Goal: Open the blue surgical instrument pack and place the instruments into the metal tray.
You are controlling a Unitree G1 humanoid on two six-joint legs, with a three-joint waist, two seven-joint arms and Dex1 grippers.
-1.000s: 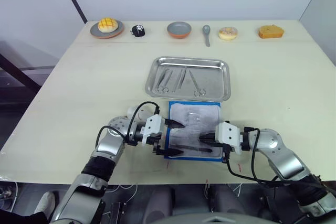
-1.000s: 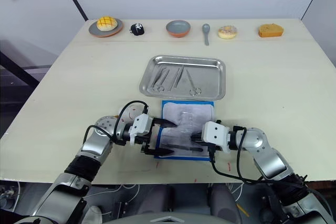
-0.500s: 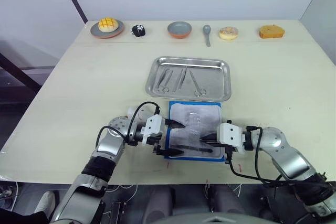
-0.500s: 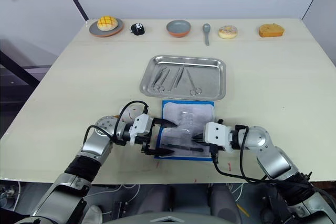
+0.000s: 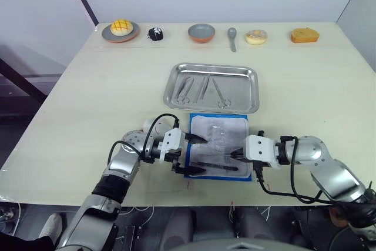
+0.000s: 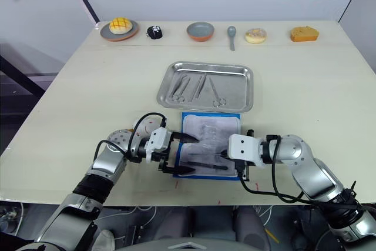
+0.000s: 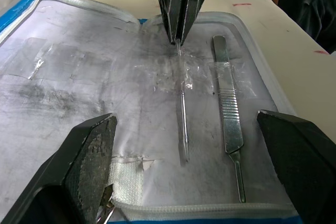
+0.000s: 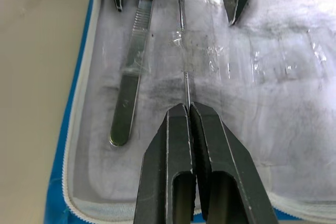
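Note:
The blue surgical instrument pack (image 5: 217,143) lies open near the table's front edge, its whitish lining up. Two instruments remain on the lining: a thin metal rod (image 8: 182,35) and a flat scalpel handle (image 8: 127,94). My right gripper (image 5: 234,154) reaches in from the pack's right side and is shut on the near end of the thin rod. My left gripper (image 5: 200,155) is open at the pack's left edge, its fingers (image 7: 86,167) spread wide over the lining. The metal tray (image 5: 238,90) sits just beyond the pack and holds several instruments (image 5: 201,87).
Along the far edge stand a plate with a yellow bun (image 5: 120,29), a small black item (image 5: 154,33), a grey-and-orange bowl (image 5: 201,33), a spoon (image 5: 232,37), a donut (image 5: 255,37) and a yellow cake (image 5: 305,36). A person in dark clothes (image 7: 310,3) is beside the table.
My right arm has drawn a little to the right, its gripper still shut over the pack's right side. The left gripper has not moved.

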